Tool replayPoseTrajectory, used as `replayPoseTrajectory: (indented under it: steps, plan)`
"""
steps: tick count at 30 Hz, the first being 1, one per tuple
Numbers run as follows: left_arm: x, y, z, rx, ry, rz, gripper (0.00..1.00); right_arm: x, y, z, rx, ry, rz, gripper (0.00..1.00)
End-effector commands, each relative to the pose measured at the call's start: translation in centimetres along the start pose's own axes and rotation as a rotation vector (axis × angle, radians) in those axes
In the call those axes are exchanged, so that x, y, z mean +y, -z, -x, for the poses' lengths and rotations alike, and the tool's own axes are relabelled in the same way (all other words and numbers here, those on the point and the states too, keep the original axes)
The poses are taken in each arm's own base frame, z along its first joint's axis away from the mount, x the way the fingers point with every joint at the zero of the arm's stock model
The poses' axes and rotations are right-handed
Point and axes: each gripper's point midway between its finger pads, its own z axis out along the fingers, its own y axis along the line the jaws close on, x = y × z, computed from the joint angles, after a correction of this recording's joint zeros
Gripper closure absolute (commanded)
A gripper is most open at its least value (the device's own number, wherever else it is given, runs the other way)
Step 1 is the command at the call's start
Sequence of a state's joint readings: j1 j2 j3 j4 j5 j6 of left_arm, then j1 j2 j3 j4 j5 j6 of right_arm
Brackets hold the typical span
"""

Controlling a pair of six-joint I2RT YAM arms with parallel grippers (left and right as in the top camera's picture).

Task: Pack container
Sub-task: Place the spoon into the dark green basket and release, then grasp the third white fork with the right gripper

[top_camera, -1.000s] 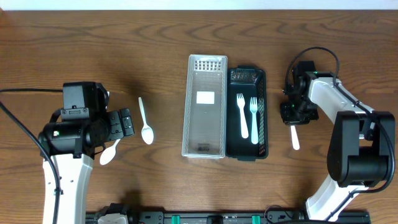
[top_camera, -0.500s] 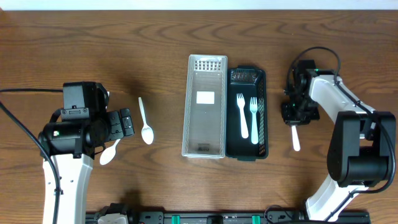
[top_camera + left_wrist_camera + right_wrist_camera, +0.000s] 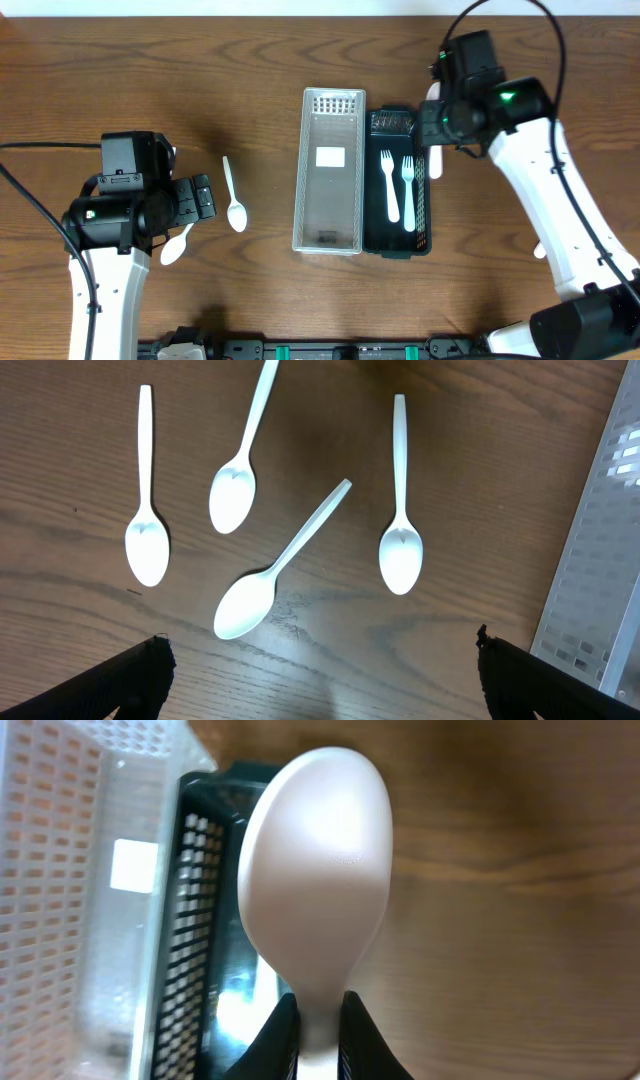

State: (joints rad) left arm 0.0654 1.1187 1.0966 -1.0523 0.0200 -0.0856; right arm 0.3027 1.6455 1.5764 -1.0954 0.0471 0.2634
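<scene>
My right gripper (image 3: 437, 122) hangs over the far right rim of the black basket (image 3: 424, 215), shut on the neck of a white spoon (image 3: 315, 870), whose bowl points away from the fingers (image 3: 275, 1035). Two white forks (image 3: 398, 185) lie in the black basket. Beside it on the left stands a clear perforated container (image 3: 330, 215) with only a white label inside. My left gripper (image 3: 320, 655) is open over bare wood, near several white spoons (image 3: 272, 575). One of those spoons (image 3: 233, 195) lies to the right of the left gripper (image 3: 200, 198).
The clear container's edge (image 3: 600, 560) shows at the right of the left wrist view. Another spoon (image 3: 177, 244) pokes out from under the left arm. The two baskets stand side by side, touching, at the table's middle.
The right arm has lifted the spoon off the table at the right and carried it left and back, over the black basket's rim. The left arm has stayed put.
</scene>
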Motion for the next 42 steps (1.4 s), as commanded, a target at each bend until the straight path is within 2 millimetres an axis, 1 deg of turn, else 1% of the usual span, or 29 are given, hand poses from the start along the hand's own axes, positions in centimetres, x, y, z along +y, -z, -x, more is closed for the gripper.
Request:
replayPoseTrajectory:
  steps: [1, 4, 7, 10, 11, 12, 13, 14, 15, 18, 19, 21, 22, 24, 27, 28, 30, 31, 32, 33, 34, 36, 38, 41, 42]
  plan:
    - [0.0, 0.2, 0.3, -0.004, 0.006, 0.000, 0.01, 1.4, -2.3, -1.6, 0.068, -0.062, -0.010, 0.98]
    - [0.0, 0.2, 0.3, -0.004, 0.006, 0.000, 0.01, 2.8, -4.6, -3.1, 0.126, -0.028, -0.016, 0.97]
    - [0.0, 0.3, 0.3, -0.004, 0.006, 0.000, 0.01, 4.1, -7.5, -5.0, 0.193, 0.016, -0.027, 0.97]
    - [0.0, 0.3, 0.3, -0.004, 0.006, 0.000, 0.01, 4.9, -9.5, -6.6, 0.253, 0.049, -0.043, 0.96]
    - [0.0, 0.3, 0.3, -0.004, 0.006, 0.000, 0.01, 5.0, -10.0, -7.0, 0.269, 0.054, -0.049, 0.94]
    - [0.0, 0.3, 0.3, -0.004, 0.006, 0.000, 0.01, 4.9, -10.3, -7.1, 0.279, 0.055, -0.053, 0.89]
    - [0.0, 0.3, 0.3, -0.004, 0.006, 0.000, 0.01, 4.9, -10.6, -7.3, 0.285, 0.056, -0.055, 0.81]
    - [0.0, 0.3, 0.3, -0.004, 0.006, 0.000, 0.01, 4.9, -10.6, -7.2, 0.284, 0.056, -0.055, 0.69]
    - [0.0, 0.3, 0.3, -0.004, 0.006, 0.000, 0.01, 5.0, -10.6, -7.2, 0.281, 0.057, -0.054, 0.67]
    - [0.0, 0.3, 0.3, -0.004, 0.006, 0.000, 0.01, 5.2, -10.4, -6.5, 0.253, 0.058, -0.042, 0.64]
    - [0.0, 0.3, 0.3, -0.004, 0.006, 0.000, 0.01, 5.3, -10.3, -6.3, 0.244, 0.058, -0.039, 0.62]
    - [0.0, 0.3, 0.3, -0.004, 0.006, 0.000, 0.01, 5.5, -9.7, -5.4, 0.221, 0.063, -0.029, 0.60]
    - [0.0, 0.2, 0.2, -0.003, 0.006, 0.000, 0.01, 5.3, -9.0, -4.7, 0.200, 0.064, -0.031, 0.60]
    - [0.0, 0.2, 0.3, -0.004, 0.006, 0.000, 0.01, 4.3, -7.2, -3.1, 0.151, 0.048, -0.066, 0.60]
    - [0.0, 0.2, 0.3, -0.004, 0.006, 0.000, 0.01, 0.7, -2.6, 0.2, 0.030, -0.044, -0.153, 0.60]
    - [0.0, 0.2, 0.3, -0.004, 0.006, 0.000, 0.00, -0.6, -1.1, 1.0, -0.010, -0.084, -0.177, 0.57]
    - [0.0, 0.2, 0.2, -0.003, 0.006, 0.000, 0.00, -3.7, 2.2, 2.4, -0.098, -0.186, -0.209, 0.49]
    - [0.0, 0.2, 0.2, -0.003, 0.006, 0.000, 0.01, -5.2, 3.5, 2.7, -0.130, -0.234, -0.214, 0.45]
    - [0.0, 0.2, 0.2, -0.003, 0.006, 0.000, 0.01, -7.1, 4.8, 2.9, -0.160, -0.293, -0.225, 0.43]
    - [0.0, 0.2, 0.2, -0.003, 0.006, 0.001, 0.00, -9.1, 6.0, 2.8, -0.183, -0.358, -0.243, 0.41]
    - [0.0, 0.2, 0.2, -0.003, 0.006, 0.000, 0.01, -11.0, 6.8, 2.6, -0.194, -0.412, -0.262, 0.36]
    - [0.0, 0.2, 0.2, -0.003, 0.006, 0.000, 0.01, -15.1, 7.9, 1.5, -0.189, -0.522, -0.305, 0.25]
    - [0.0, 0.2, 0.2, -0.003, 0.006, 0.000, 0.01, -19.1, 8.2, 0.0, -0.153, -0.611, -0.352, 0.19]
    - [0.0, 0.2, 0.2, -0.003, 0.006, 0.000, 0.01, -23.8, 7.3, -2.3, -0.087, -0.682, -0.391, 0.17]
    - [0.0, 0.2, 0.2, -0.003, 0.006, 0.001, 0.01, -25.0, 6.8, -3.1, -0.065, -0.708, -0.408, 0.15]
